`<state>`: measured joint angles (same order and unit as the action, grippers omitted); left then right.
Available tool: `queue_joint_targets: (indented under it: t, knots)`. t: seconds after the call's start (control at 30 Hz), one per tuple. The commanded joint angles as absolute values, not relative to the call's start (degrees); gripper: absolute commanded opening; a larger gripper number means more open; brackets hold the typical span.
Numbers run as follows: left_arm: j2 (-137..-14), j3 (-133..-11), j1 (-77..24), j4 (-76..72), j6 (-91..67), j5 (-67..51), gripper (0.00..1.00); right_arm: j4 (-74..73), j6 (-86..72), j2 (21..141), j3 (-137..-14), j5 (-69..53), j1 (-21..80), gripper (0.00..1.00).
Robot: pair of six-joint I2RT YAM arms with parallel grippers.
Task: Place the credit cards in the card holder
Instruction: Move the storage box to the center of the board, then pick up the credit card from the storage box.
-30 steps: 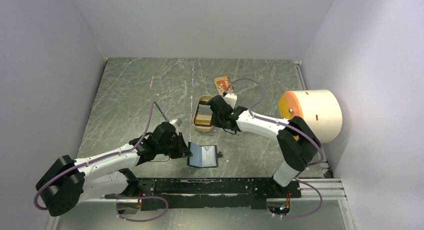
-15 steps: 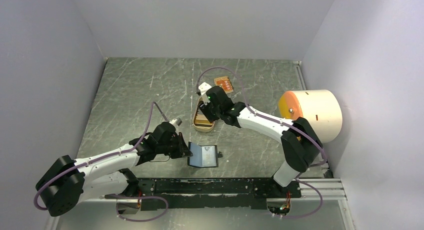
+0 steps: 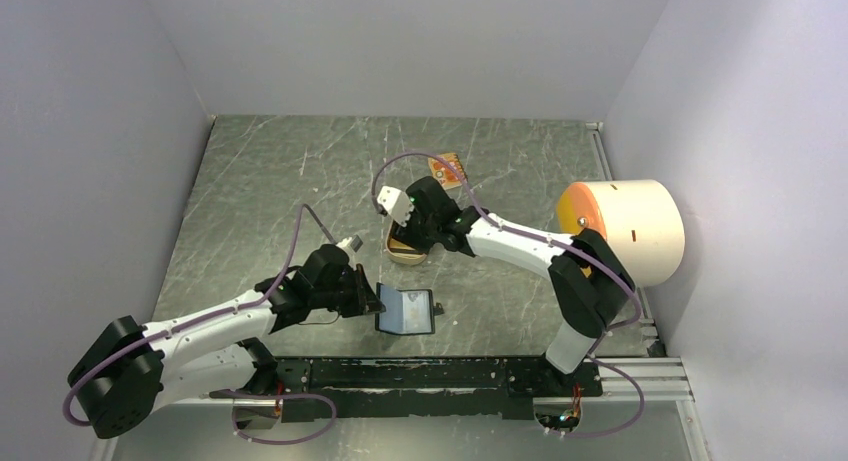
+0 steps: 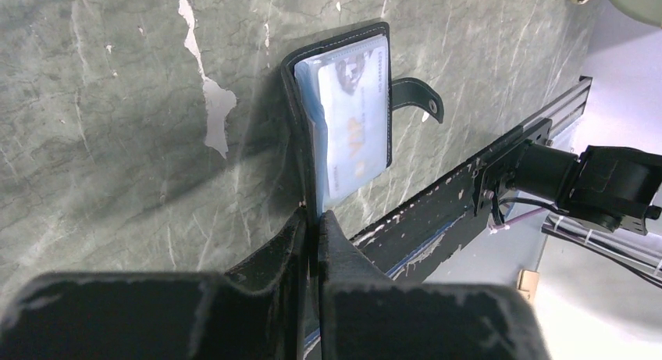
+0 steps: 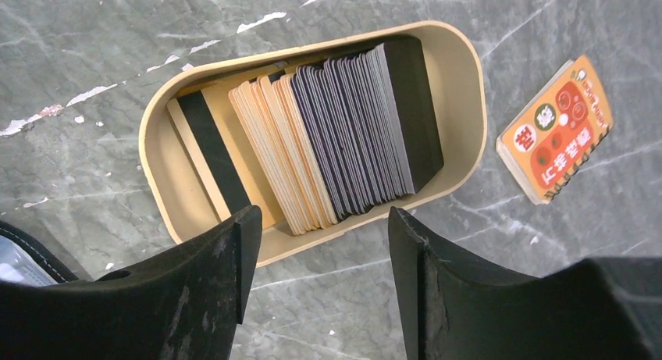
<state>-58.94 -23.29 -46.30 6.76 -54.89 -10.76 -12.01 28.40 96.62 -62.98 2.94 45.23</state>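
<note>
Two grippers work over a scratched grey-green table [image 3: 270,191]. The left gripper [image 4: 314,219] is clamped on one black cover of the card holder [image 3: 407,312], pinching that cover on edge while the other half lies flat and open on the table. A pale card [image 4: 355,126] sits in the holder's blue-lined pocket, and the snap tab [image 4: 418,98] juts from the side away from the fingers. The holder lies near the black rail [image 3: 440,373] at the table's front edge. The right gripper [image 5: 322,219] hangs with its jaws spread and nothing between them, directly above an oblong tan tin [image 5: 468,87]. The tin holds stacked cards [image 5: 336,133], tan and dark, standing on edge. An orange booklet [image 5: 556,130] lies flat just beside the tin. A cream cylinder [image 3: 625,229] with an orange end rests at the table's right side. Plain pale walls [image 3: 400,41] enclose the table on three sides.
</note>
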Motion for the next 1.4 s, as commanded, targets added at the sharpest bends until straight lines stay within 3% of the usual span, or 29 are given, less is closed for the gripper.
queue_joint_targets:
  t: [0.0, 0.23, 0.73, 1.37]
  knots:
    - [-59.4, -23.7, -46.0, 5.8, -55.2, -11.4, 0.09, -9.6, 34.6, 98.3, -61.9, 3.2, 46.5, 0.65]
    - [-59.0, -23.7, -46.0, 6.6, -55.2, -10.9, 0.09, -6.6, 39.0, 99.9, -60.4, 4.1, 48.3, 0.66]
    - [-59.0, -23.0, -46.0, 6.1, -55.7, -11.1, 0.09, 13.9, 45.5, 105.1, -54.7, 24.5, 50.3, 0.62]
    - [-59.0, -22.7, -46.0, 5.1, -56.0, -11.4, 0.09, 14.6, 44.5, 105.3, -56.6, 21.5, 49.4, 0.52]
